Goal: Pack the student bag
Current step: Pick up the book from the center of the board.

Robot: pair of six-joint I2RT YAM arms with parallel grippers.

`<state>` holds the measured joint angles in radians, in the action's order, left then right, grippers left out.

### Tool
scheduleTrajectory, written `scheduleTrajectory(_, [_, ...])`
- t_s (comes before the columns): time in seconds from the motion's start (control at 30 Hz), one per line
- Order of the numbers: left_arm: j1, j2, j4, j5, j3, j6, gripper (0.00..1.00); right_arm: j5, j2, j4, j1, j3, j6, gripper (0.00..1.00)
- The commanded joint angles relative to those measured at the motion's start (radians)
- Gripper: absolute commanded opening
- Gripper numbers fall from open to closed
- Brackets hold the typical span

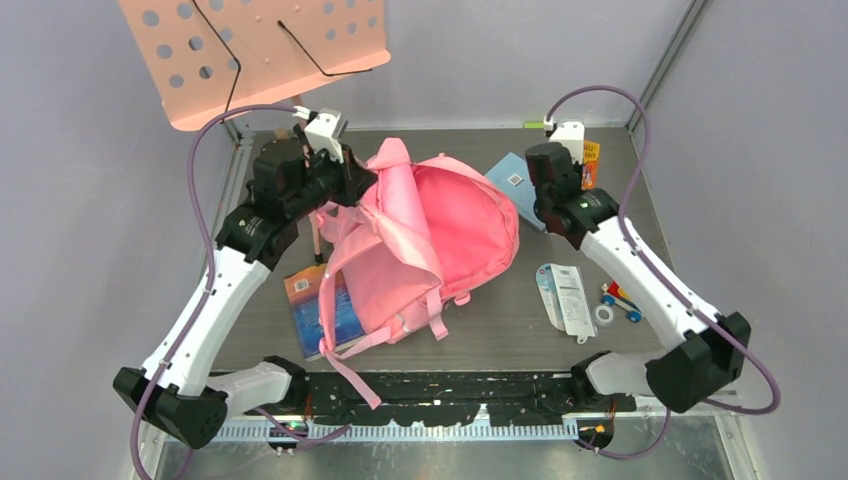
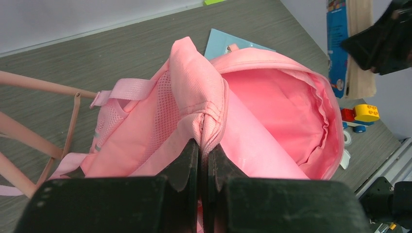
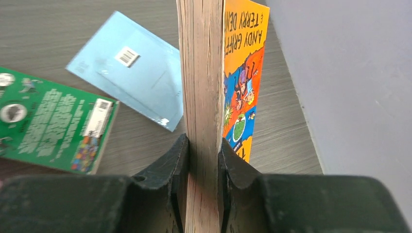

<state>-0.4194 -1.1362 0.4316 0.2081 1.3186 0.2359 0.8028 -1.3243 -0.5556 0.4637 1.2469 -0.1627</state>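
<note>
Backpack (image 1: pixel 455 225) was held roughly upright mid-table, mouth gaping, pink lining showing, straps trailing toward the arm bases. It was soft floppy fabric, probably light while empty. Judged the opening would sag shut unless the rim was held up. Best hold looked like the stitched rim seam, not the loose flap.

At the backpack's far-left edge, the left gripper (image 2: pixel 203 148) had its jaws pinched together on a fold of that seam. Fabric was bunched between them, propping up one lip of the opening. A blue-and-orange book (image 1: pixel 318 305) poked out from under the backpack's near-left corner.

On the backpack's right side a light blue booklet (image 3: pixel 128 73) and a green book (image 3: pixel 48 126) lay flat.

Further right of the backpack, toward the back corner, the right gripper (image 3: pixel 204 143) was clamped on an orange paperback (image 3: pixel 201 73). Its jaws pressed on both covers and the page edge faced the wrist camera. Couldn't tell if the paperback touched the table. It was well apart from the backpack's mouth, so the backpack sat off to the left of those jaws, not between them. Paperback looked stiff and fairly light, with a glossy cover that might slip.

Near-right of the backpack were a white packet (image 1: pixel 566 298) and a toy car (image 1: pixel 622 300).
</note>
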Motion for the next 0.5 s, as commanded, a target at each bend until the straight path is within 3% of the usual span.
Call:
scheduleTrajectory(0.0, [0.014, 0.057, -0.045, 0.035, -0.001, -0.044, 0.00, -0.144, 0.138, -0.077, 0.006, 0.119, -0.067, 0.01])
scheduleTrajectory(0.13, [0.032, 0.056, -0.041, 0.036, 0.001, -0.047, 0.00, -0.388, 0.241, -0.133, 0.006, 0.213, -0.111, 0.01])
scheduleTrajectory(0.47, [0.056, 0.036, -0.027, 0.031, 0.009, -0.041, 0.00, -0.974, 0.247, -0.150, 0.006, 0.389, -0.223, 0.01])
